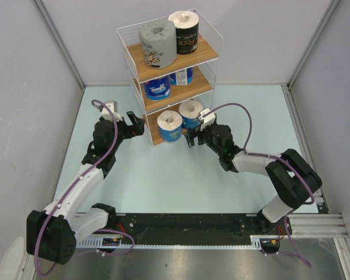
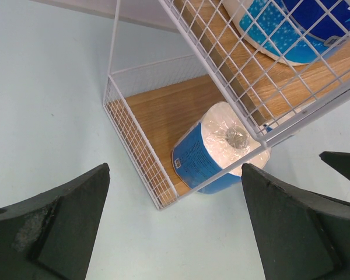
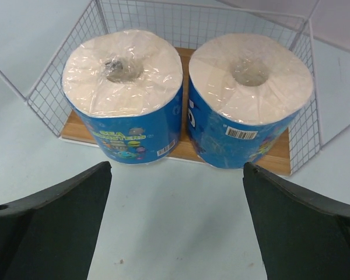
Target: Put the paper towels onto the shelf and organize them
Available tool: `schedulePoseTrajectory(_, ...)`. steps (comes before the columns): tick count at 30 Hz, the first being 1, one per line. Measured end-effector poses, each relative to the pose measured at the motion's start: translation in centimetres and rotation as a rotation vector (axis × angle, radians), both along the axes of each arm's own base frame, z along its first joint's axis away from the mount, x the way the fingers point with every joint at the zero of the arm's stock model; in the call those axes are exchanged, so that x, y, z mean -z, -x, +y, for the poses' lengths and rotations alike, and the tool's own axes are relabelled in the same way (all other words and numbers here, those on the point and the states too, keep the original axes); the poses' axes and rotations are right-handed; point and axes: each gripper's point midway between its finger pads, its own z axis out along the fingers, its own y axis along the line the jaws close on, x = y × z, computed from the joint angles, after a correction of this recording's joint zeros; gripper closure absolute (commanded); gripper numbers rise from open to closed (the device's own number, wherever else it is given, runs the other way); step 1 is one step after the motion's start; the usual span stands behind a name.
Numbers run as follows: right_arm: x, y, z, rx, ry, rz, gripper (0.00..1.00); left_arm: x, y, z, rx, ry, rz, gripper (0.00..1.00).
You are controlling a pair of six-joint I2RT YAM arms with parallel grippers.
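We count six paper towels (image 1: 170, 125) on the shelf (image 1: 205, 53), two per tier. Right gripper (image 1: 193, 140) hangs wide and empty before the bottom pair, and left gripper (image 1: 137, 123) is wide too beside the shelf. Placing looks done to us, perhaps just tidying left.

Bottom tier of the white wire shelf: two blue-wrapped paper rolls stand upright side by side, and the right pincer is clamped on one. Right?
No: the right wrist view shows the right pincer open, gripping neither. Both blue-wrapped paper rolls stand upright side by side on the bottom tier.
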Motion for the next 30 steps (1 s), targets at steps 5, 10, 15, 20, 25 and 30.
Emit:
schedulePoseTrajectory(5, 1.7, -1.3, 1.0, -0.044, 0.025, 0.014, 0.0, 0.0, 0.0, 0.0, 0.0, 0.0, 0.0, 0.0)
schedulePoseTrajectory(10, 2.0, -1.9, 2.1, -0.082, 0.025, 0.021, 0.0, 0.0, 0.0, 0.0, 0.0, 0.0, 0.0, 0.0)
schedulePoseTrajectory(15, 1.6, -2.9, 3.1, -0.093, 0.012, 0.016, 0.0, 0.0, 0.0, 0.0, 0.0, 0.0, 0.0, 0.0)
schedulePoseTrajectory(20, 2.1, -3.3, 3.6, -0.1, 0.014, 0.03, 0.0, 0.0, 0.0, 0.0, -0.001, 0.0, -0.001, 0.0)
schedulePoseTrajectory(25, 3.3, -3.5, 3.9, -0.103, 0.019, 0.057, 0.0, 0.0, 0.0, 0.1, -0.002, 0.001, -0.002, 0.0)
schedulePoseTrajectory(30, 4.1, -3.7, 4.3, -0.111, 0.02, 0.08, 0.0, -0.2, -0.1, 0.1, -0.002, 0.003, -0.007, 0.0)
